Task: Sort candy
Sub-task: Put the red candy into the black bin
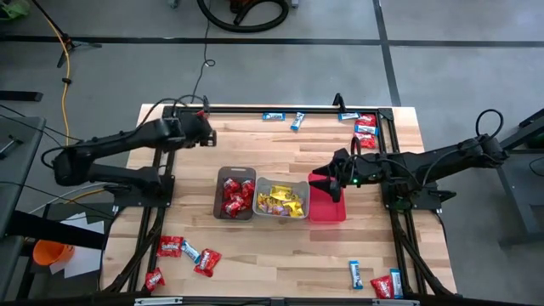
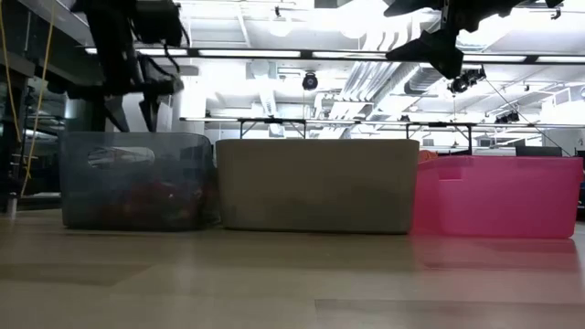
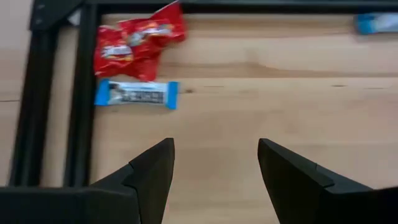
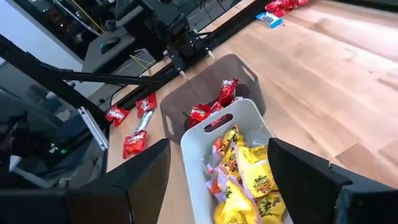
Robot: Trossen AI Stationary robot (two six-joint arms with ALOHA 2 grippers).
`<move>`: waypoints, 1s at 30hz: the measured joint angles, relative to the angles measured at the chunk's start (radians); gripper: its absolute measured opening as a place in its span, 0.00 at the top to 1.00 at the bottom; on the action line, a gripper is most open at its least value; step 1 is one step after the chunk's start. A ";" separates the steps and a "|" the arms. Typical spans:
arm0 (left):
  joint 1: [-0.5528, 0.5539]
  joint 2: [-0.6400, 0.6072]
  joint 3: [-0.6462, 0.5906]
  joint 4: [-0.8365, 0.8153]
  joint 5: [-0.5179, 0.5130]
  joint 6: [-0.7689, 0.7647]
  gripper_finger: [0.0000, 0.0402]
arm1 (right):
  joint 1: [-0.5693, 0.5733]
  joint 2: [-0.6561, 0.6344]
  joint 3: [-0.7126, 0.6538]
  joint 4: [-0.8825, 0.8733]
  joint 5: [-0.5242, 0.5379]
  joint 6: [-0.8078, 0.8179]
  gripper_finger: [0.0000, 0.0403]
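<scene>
Right tool (image 1: 327, 181) is hanging over the pink bin (image 1: 326, 209), fingers spread wide and nothing between them; from its own wrist camera you look down past the fingers (image 4: 140, 177) at the grey bin (image 4: 202, 140) full of yellow packets (image 4: 245, 180) and, beyond that, the brown bin (image 4: 177, 102) with red packets (image 4: 211, 112) in it. Left tool (image 1: 204, 127) is up near the far left corner of the tabletop (image 1: 280, 246), also open and empty, and its wrist view shows bare wood between the fingers (image 3: 155, 171), with a couple of red packets (image 3: 137, 40) and a blue-and-white bar (image 3: 137, 93) lying right by the black frame rail (image 3: 81, 93). The three bins sit in a row mid-tabletop, brown, grey, pink, touching or nearly so. Loose candy is scattered around the edges: blue bars (image 1: 285, 118) along the far edge, red ones (image 1: 365, 129) at the far right corner, a red-and-blue cluster (image 1: 183, 251) near left, and a few more (image 1: 378, 280) near right.
</scene>
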 joint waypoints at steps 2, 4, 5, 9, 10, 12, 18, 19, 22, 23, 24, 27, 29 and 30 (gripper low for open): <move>0.074 0.041 -0.001 0.041 0.017 0.070 0.46 | -0.001 0.000 0.000 0.001 0.017 -0.008 0.35; 0.152 0.094 -0.001 0.114 0.030 0.149 0.46 | -0.009 0.000 0.000 0.001 0.027 -0.009 0.35; 0.189 0.124 -0.001 0.154 0.041 0.190 0.46 | -0.017 0.000 0.000 0.001 0.029 -0.005 0.35; 0.327 0.247 -0.001 0.317 0.084 0.299 0.46 | -0.051 0.000 0.000 0.005 0.030 0.039 0.35; 0.356 0.277 -0.001 0.347 0.097 0.309 0.46 | -0.060 0.000 0.000 0.004 0.030 0.056 0.35; 0.403 0.336 -0.001 0.405 0.127 0.326 0.46 | -0.078 0.000 0.000 0.005 0.030 0.083 0.35; 0.472 0.472 -0.001 0.478 0.141 0.355 0.46 | -0.123 0.000 0.000 0.005 0.031 0.111 0.35; 0.477 0.486 -0.001 0.494 0.140 0.356 0.46 | -0.128 0.000 0.000 0.005 0.032 0.115 0.35; 0.479 0.512 0.005 0.511 0.101 0.304 0.46 | -0.145 0.000 0.000 0.005 0.031 0.101 0.35; 0.476 0.517 0.008 0.517 0.094 0.286 0.46 | -0.152 0.000 0.000 0.005 0.030 0.095 0.35; 0.474 0.523 0.011 0.523 0.092 0.278 0.47 | -0.159 0.000 0.000 0.005 0.030 0.090 0.35; 0.463 0.539 0.012 0.528 0.073 0.256 0.48 | -0.175 0.000 0.000 0.004 0.028 0.087 0.35; 0.453 0.551 0.012 0.538 0.051 0.244 0.50 | -0.184 0.000 0.000 0.005 0.017 0.070 0.35; 0.447 0.558 0.012 0.536 0.040 0.242 0.52 | -0.186 0.000 0.000 0.004 0.014 0.058 0.35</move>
